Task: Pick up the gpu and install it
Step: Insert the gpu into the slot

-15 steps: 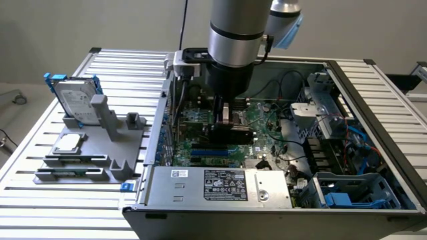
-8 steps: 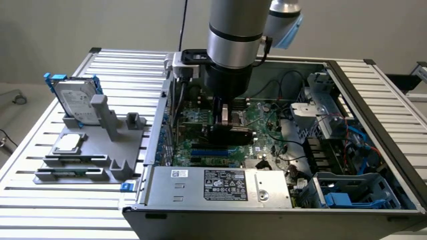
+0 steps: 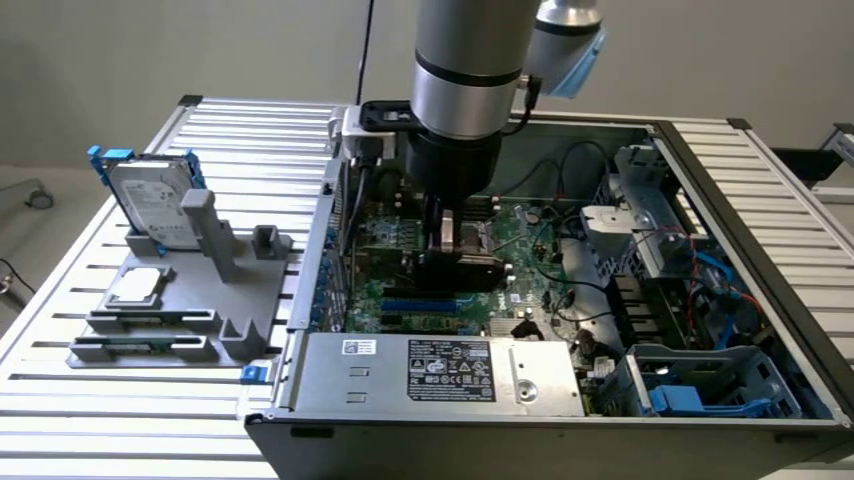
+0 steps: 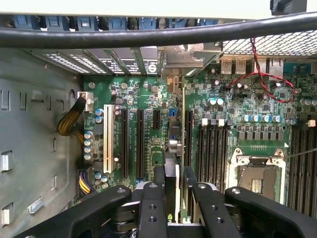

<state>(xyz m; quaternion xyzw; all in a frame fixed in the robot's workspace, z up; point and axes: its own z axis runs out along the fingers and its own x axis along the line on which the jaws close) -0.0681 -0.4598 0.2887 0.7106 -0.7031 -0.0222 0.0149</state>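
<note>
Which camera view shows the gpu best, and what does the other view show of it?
The exterior view: the gpu shows its black cooler face there, held by the gripper over the motherboard. The wrist view sees it only edge-on, a thin strip between the fingers.

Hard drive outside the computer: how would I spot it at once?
Look at the slatted metal table, on the exterior view's left of the open computer case. A grey holder sits there, with the hard drive upright at its far end. It alone is a silver slab in a blue frame.
</note>
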